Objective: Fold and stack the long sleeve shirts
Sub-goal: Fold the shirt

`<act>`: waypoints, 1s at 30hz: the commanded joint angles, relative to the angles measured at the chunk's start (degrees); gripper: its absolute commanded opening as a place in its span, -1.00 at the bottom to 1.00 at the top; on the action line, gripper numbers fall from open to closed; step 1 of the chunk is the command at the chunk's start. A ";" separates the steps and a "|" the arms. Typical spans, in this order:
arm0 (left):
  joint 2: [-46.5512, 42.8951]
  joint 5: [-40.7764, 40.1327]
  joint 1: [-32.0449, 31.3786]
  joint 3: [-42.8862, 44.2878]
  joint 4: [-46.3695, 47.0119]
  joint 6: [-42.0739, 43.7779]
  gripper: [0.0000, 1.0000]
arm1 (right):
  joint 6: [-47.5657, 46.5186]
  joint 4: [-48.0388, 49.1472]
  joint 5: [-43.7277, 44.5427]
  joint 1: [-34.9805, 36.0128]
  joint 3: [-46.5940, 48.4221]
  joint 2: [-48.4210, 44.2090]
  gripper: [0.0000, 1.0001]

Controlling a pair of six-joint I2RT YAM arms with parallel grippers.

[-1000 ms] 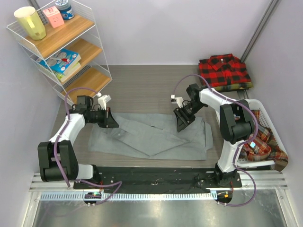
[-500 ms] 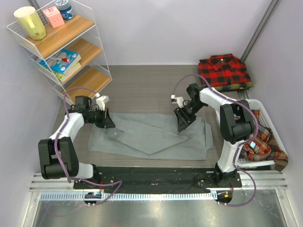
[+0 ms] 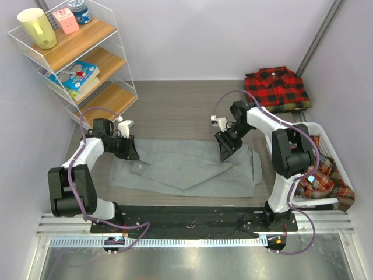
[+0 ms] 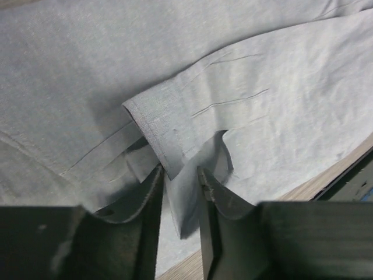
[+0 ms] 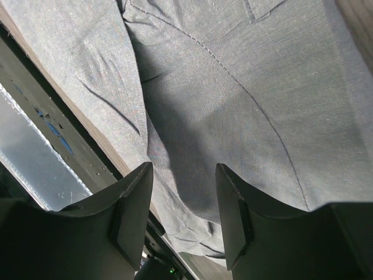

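**Grey shirt flat on bench, both hands loose**

The grey shirt [image 3: 192, 172] lies spread out on the bench [image 3: 175, 102], just in front of the two arms. Its sleeves are folded in & cross over the middle. It fills most of the room btwn the arms.

L hand [image 3: 131, 150] is low at the left end of the shirt. In the left wrist view its fingers [image 4: 148, 192] stand a little apart. One corner of the sleeve cuff [image 4: 154, 119] sits btwn the tips. The gap is wider than the cloth, so the L hand is not pinching it. The cuff lies on top of the shirt's body.

R hand [image 3: 224, 153] is low over the right part of the shirt, near the top edge. In the right wrist view its fingers [image 5: 131, 216] are wide apart w/ only flat grey cloth under them. It grips nothing. I can't tell if the tips touch the cloth.

The red check shirt [image 3: 275, 86] sits folded at the far right corner of the bench, on top of another folded shirt. Plaid shirts [image 3: 326, 175] lie bunched up in the white basket [image 3: 319, 126] by the right arm, w/ some cloth hanging over the side.

A wire shelf [image 3: 76, 52] stands at the far left.
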 commanded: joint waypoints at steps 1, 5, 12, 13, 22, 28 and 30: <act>0.64 -4.29 0.44 3.44 -1.71 1.70 -0.32 | -1.11 -1.78 1.06 -0.19 2.81 -3.99 0.04; -2.95 -4.75 0.79 5.64 -2.93 5.99 -0.12 | -1.28 -2.13 2.64 -0.19 3.17 -7.23 0.02; -6.83 -7.81 -5.78 6.97 -7.16 16.54 0.17 | 1.96 -1.54 -0.43 3.67 -3.23 -12.07 -0.21; -7.00 -8.25 -7.54 6.88 -7.25 17.07 0.17 | 2.58 -0.30 0.00 4.29 -6.38 -11.99 -0.23; -2.18 -20.27 -18.72 2.31 -4.53 17.96 0.09 | 10.84 14.82 12.46 7.02 -14.58 -5.22 -0.28; -1.03 -23.54 -18.54 0.73 -2.50 18.22 0.09 | 11.20 18.52 21.43 7.28 -7.57 3.20 -0.28; -1.29 -24.16 -18.19 0.90 -1.80 16.65 0.10 | 8.84 18.52 23.55 7.63 -0.05 9.43 -0.28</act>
